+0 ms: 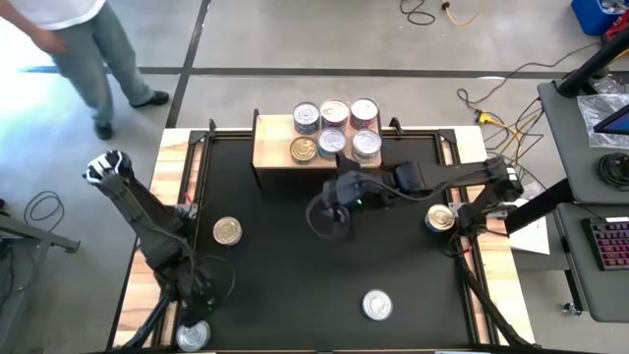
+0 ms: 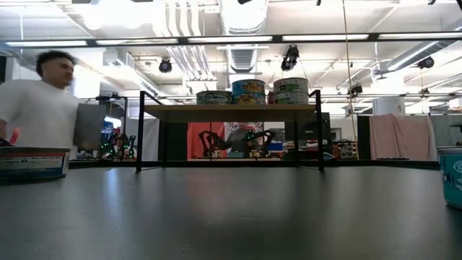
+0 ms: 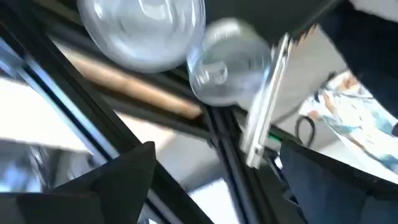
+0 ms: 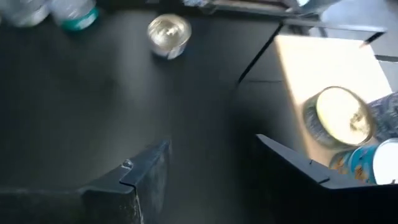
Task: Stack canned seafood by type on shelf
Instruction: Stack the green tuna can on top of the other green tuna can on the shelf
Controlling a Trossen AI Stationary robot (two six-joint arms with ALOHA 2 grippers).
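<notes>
The shelf (image 1: 273,147) stands at the mat's far edge, a light-wood board on black legs (image 2: 231,113). Several tins (image 1: 334,128) sit on it, one gold-lidded (image 1: 304,149), some stacked (image 2: 249,92). Loose tins lie on the mat: one left (image 1: 227,232), one near (image 1: 376,305), one right (image 1: 440,217), two at the near left corner (image 1: 194,336). My right gripper (image 1: 329,214) hovers open and empty just in front of the shelf (image 4: 211,168). My left gripper (image 1: 195,295) is open and empty near the corner tins (image 3: 217,199).
A black mat (image 1: 295,285) covers the table between wooden side strips. A person (image 1: 88,49) walks beyond the far left corner and shows in the low view (image 2: 36,101). A desk with a keyboard (image 1: 609,241) stands to the right. Cables lie on the floor.
</notes>
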